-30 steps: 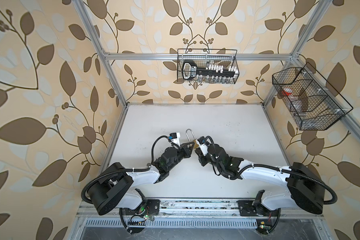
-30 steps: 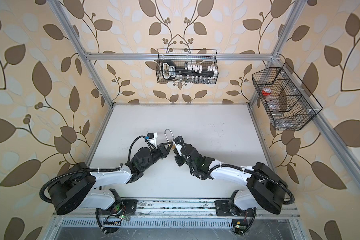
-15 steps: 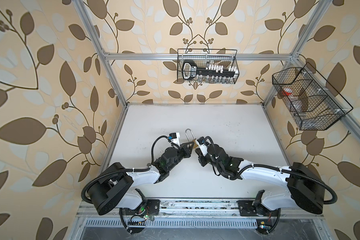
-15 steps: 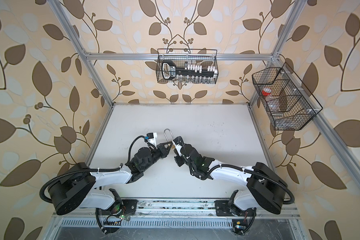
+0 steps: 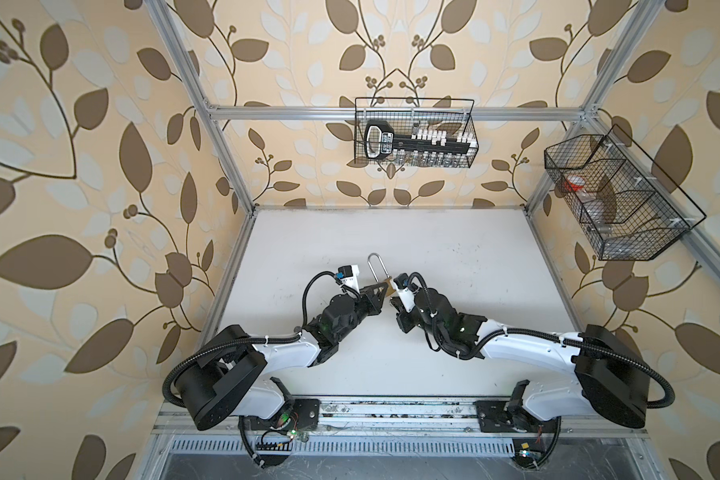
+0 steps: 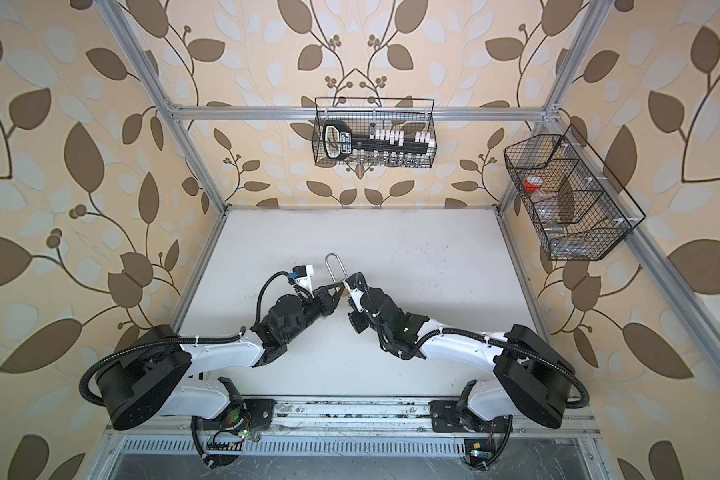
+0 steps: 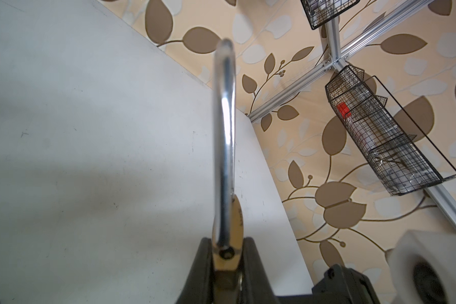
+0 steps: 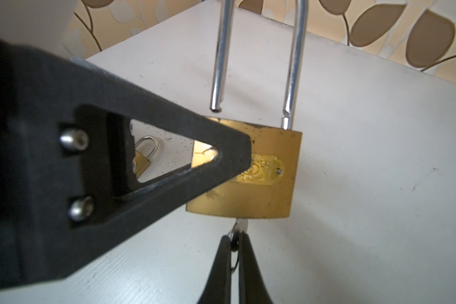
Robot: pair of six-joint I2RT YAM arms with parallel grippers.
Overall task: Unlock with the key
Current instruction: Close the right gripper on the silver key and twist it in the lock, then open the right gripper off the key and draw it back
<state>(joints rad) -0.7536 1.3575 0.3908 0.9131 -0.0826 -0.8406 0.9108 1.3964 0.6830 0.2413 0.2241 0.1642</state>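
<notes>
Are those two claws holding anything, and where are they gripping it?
The left gripper clamps the brass padlock by its body; the right gripper pinches the key by its head.

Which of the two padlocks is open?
The long-shackle padlock gripped by the left claw: one shackle leg hangs free of the brass body. The small padlock on the table behind has its shackle closed.

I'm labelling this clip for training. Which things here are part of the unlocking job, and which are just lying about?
In the job: brass padlock, clamped by the left gripper; key in its base, pinched by the right gripper.
Lying about: smaller padlock on the table; back wire basket; side wire basket.
</notes>
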